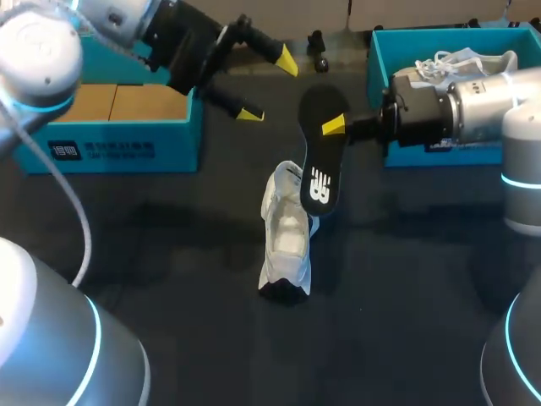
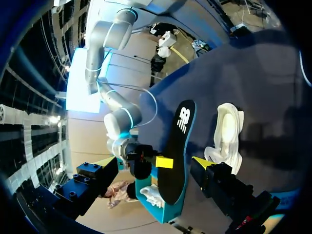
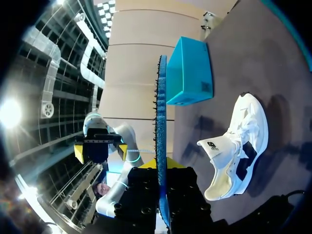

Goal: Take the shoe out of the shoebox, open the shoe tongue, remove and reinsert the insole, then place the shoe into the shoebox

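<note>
The right claw (image 1: 335, 125) was clamped on the black foam insole (image 1: 321, 161), its yellow tips pinching the flat faces near the wider end, so the sheet was held out roughly flat over the dark tabletop (image 1: 169, 262). The narrower end, printed with a white logo, was well above the white mesh sneaker (image 1: 286, 241). The sneaker sat on the tabletop between the two boxes, mouth upward, tongue folded out, its black heel pointing away from them. The left claw (image 1: 269, 87) hovered with its fingers spread wide and nothing in them, near the teal cardboard shoebox (image 1: 110, 148) on its own side. A second white shoe (image 1: 465, 61) lay in the other teal box (image 1: 378, 76) by the right arm.

The step in hand looked like the reinsertion. Done well, it would probably need the insole kept pointing as it was, so that the wider forefoot end led, since the logo end looked like the heel. The sneaker was light and unsupported, so a push would likely slide or tip it. The free left claw could brace the heel or hold the tongue open first. The insole would want feeding at a shallow angle along the sole bed, printed face up. The right claw should let go only once the foam lay flat, because a fold at the toe would be hard to correct afterwards.
</note>
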You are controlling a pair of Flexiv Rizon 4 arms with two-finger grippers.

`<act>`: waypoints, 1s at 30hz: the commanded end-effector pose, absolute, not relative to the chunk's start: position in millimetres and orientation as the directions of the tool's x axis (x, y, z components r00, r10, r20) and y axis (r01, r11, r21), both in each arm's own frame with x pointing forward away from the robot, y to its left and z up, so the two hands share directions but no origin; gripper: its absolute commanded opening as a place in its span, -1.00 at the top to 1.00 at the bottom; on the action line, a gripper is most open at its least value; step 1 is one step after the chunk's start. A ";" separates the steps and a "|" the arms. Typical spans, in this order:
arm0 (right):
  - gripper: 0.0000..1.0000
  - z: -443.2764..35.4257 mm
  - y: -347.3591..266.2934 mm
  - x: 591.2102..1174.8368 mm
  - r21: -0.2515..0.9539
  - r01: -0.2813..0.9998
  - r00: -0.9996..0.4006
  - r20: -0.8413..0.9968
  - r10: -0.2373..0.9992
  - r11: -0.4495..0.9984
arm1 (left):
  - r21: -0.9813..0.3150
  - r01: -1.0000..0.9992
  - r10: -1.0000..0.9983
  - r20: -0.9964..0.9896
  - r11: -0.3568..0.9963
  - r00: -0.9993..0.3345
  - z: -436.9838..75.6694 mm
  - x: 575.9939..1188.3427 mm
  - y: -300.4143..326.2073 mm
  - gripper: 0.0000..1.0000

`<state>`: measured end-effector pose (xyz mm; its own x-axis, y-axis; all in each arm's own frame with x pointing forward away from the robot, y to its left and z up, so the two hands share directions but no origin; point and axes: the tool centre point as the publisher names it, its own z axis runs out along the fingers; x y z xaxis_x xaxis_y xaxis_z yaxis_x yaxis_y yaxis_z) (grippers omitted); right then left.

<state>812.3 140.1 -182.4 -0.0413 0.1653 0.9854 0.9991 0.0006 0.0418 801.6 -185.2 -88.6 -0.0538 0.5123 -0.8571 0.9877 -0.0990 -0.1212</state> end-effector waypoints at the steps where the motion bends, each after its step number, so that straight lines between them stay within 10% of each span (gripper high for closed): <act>1: 1.00 -179.8 138.6 809.3 0.036 0.999 -0.035 0.984 0.175 -0.003 | -0.115 0.989 0.423 -0.904 -0.093 -0.065 -92.1 796.5 -181.7 -1.00; 30: 1.00 -157.9 148.1 805.2 0.054 0.999 -0.054 0.989 0.141 0.010 | -0.045 0.999 0.263 -0.964 -0.031 -0.035 -141.8 810.2 -186.1 -1.00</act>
<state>805.1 144.9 -159.0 -0.0551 0.1364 0.9891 0.9985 0.0092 0.0544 813.0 -182.8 -135.3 -0.0369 0.2892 -0.9566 0.9975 -0.0476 -0.0528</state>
